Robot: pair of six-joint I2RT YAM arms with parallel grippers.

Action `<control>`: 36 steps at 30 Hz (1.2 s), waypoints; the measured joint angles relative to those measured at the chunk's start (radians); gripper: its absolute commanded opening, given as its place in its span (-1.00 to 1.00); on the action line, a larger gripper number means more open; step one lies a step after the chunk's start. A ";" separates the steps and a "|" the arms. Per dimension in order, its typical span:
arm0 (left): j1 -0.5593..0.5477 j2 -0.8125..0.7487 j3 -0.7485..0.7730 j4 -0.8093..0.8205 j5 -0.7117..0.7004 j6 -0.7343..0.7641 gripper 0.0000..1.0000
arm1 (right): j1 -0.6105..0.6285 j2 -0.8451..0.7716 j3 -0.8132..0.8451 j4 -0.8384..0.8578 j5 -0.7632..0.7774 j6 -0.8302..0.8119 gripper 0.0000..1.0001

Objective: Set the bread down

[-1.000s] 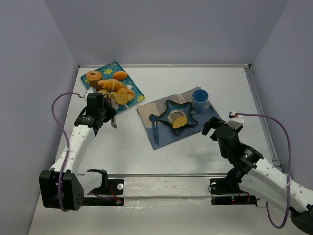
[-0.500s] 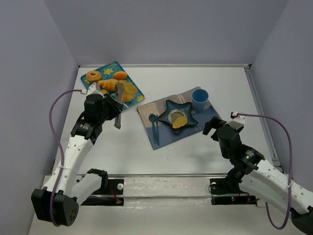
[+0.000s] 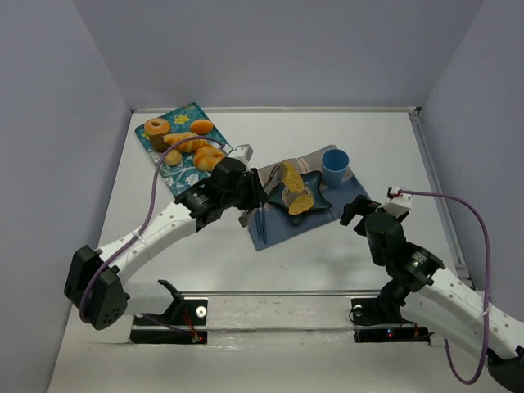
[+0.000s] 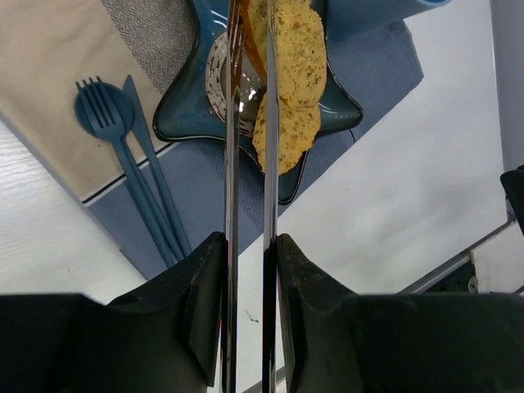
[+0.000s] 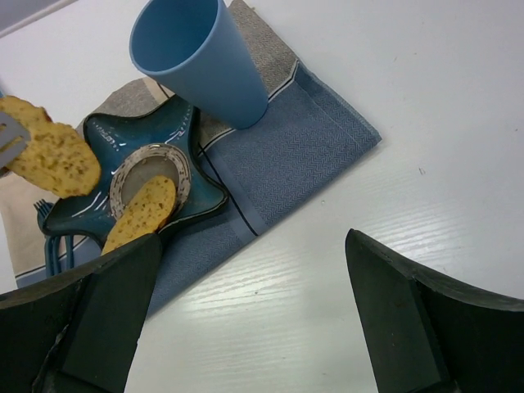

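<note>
Bread slice sits pinched in your left gripper, its jaws narrowed onto it, over the star-shaped plate; a second slice lies in the plate's middle; the blue cup stands just beside the plate on the cloth; your right gripper hangs spread wide near the cloth's edge, holding nothing.

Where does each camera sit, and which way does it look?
Top external: above and behind, looking down at the table; left arm and right arm show.
Left wrist: looks along the left gripper, shut on a bread slice, onto the star plate.
Right wrist: behind the open right gripper, facing the blue cup.
All share that plate.
</note>
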 measured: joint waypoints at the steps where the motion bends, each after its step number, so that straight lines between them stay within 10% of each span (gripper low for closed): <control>1: -0.014 0.031 0.011 0.001 0.000 0.003 -0.70 | 0.000 0.001 0.000 0.000 0.000 0.000 0.99; 14: -0.101 0.237 0.150 -0.045 -0.018 0.047 0.41 | 0.000 0.013 0.000 0.000 0.000 0.001 0.99; 36: -0.098 0.079 0.237 -0.294 -0.427 -0.080 0.41 | 0.000 -0.012 0.000 -0.002 0.000 0.000 0.99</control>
